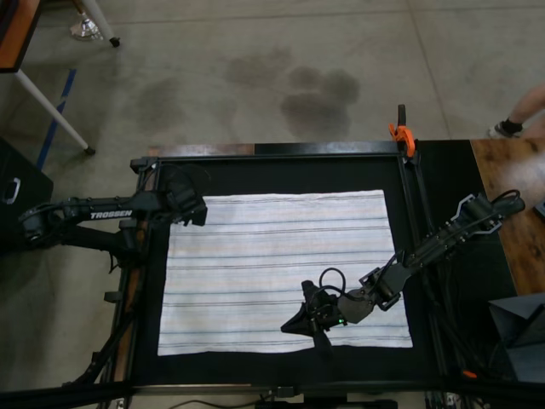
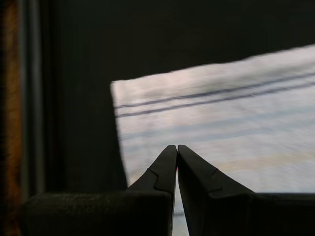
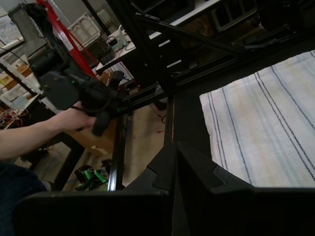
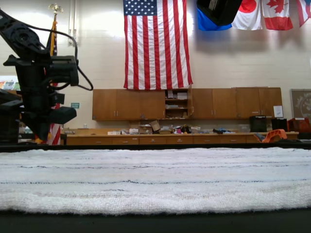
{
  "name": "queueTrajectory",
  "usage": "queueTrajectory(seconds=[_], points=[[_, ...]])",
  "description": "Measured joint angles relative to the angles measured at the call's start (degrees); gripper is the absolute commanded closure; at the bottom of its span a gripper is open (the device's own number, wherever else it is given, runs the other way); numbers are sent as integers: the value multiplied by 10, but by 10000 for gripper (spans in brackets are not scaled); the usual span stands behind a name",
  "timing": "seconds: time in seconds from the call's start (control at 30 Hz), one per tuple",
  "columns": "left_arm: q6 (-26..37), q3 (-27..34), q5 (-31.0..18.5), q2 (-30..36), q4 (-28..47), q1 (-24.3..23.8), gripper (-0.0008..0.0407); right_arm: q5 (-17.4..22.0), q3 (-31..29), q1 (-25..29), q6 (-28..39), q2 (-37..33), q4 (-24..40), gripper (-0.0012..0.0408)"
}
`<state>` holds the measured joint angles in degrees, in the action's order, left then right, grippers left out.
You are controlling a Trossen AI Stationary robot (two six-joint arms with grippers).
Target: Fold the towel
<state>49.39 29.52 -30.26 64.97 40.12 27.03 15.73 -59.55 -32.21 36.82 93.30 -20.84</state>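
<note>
The towel (image 1: 272,264) lies spread flat on the black table (image 1: 281,170), white with thin dark stripes. My left gripper (image 1: 197,217) sits at its far left corner in the top view. In the left wrist view it (image 2: 176,147) is shut just above the towel (image 2: 236,123), near the corner, with no cloth seen between its fingers. My right gripper (image 1: 300,324) hovers over the towel's near edge, right of centre. The right wrist view shows it (image 3: 174,145) shut and empty, the towel (image 3: 266,128) beside it. The exterior view shows the towel (image 4: 155,179) flat, with the left arm (image 4: 41,73) at that view's left.
An orange clamp (image 1: 400,134) grips the black frame rail at the table's far right corner. A wooden surface (image 1: 511,196) lies to the right. In the right wrist view, a person's hand (image 3: 74,118) holds a black control handle beyond the table. A shoe (image 1: 509,128) shows at top right.
</note>
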Motion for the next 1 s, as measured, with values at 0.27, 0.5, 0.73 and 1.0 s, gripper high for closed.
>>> queueTrajectory(seconds=[0.27, 0.5, 0.73, 1.0], points=[[-37, -2, 16, 0, 9, 93, 345, 0, 0, 0, 5, 0, -2, 396], [-86, 0, 21, 0, -20, 153, 230, 0, 0, 0, 6, -1, -2, 396], [-141, -6, 61, 9, -98, 175, 187, 0, 0, 0, 4, -1, -2, 396], [-152, -9, 62, 45, -118, 198, 187, 0, 0, 0, 6, -1, -6, 396]])
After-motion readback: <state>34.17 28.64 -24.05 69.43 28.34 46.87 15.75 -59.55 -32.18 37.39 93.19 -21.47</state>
